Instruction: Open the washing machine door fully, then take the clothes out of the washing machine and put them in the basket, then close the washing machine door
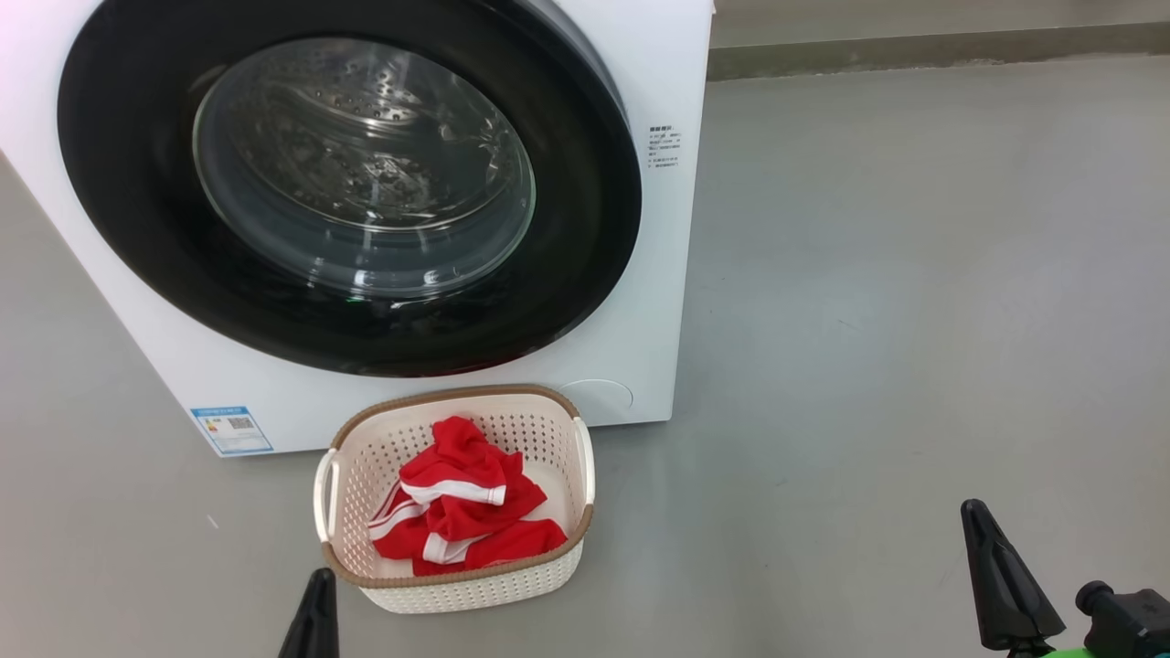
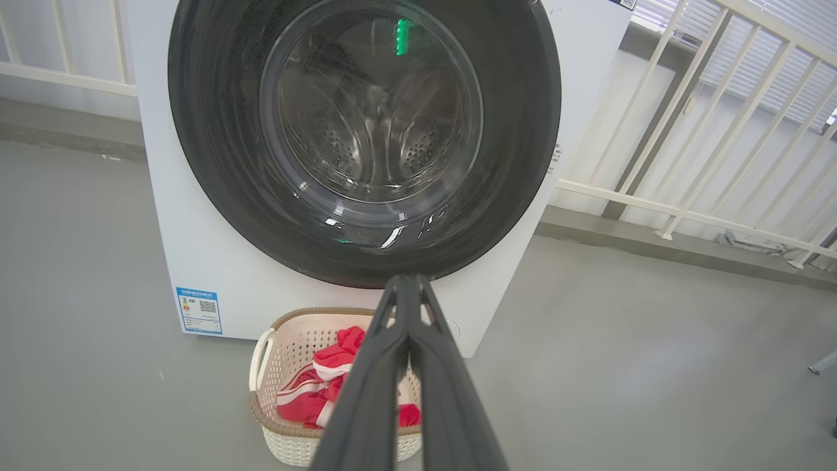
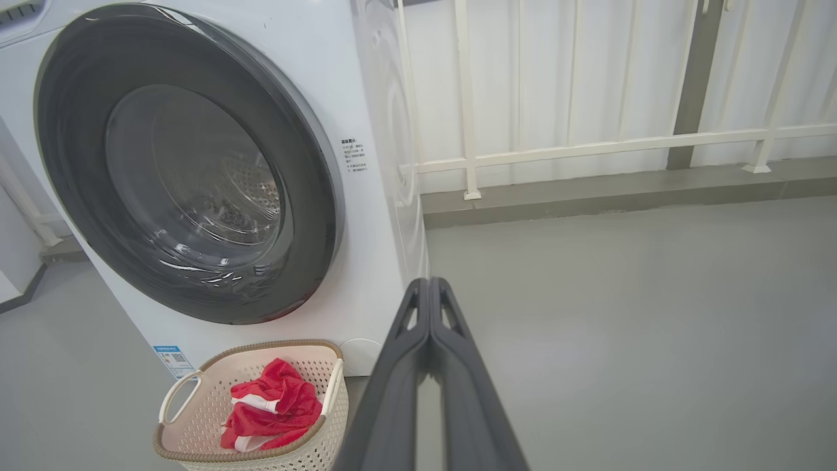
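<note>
Washing machine (image 1: 663,302): white front-loader, upper left of the head view; stands on a grey floor (image 1: 868,320); small blue label (image 1: 231,429) at the lower left corner of its front.

Washing machine door (image 1: 119,164): round, wide glossy black rim, bulging clear glass centre; lies closed against the machine's front; perforated steel drum (image 1: 366,146) visible through the glass.

Basket (image 1: 457,395): cream, perforated walls, brown rim, side handles; on the floor just in front of the machine, under the door's lower edge, lower centre of the head view.

Clothes (image 1: 466,512): red fabric with white stripes, one crumpled bundle; lying inside the basket, below its rim.

Left hand (image 2: 405,282): two dark fingers pressed together at the tips; nothing between them; lower left of the head view, just beside the basket's near left corner.

Right hand (image 3: 429,282): fingers likewise shut tip to tip, empty; lower right of the head view, over bare floor, well apart from the basket.

Railing (image 3: 588,147): white bars, upper right of the right wrist view, behind the machine.
</note>
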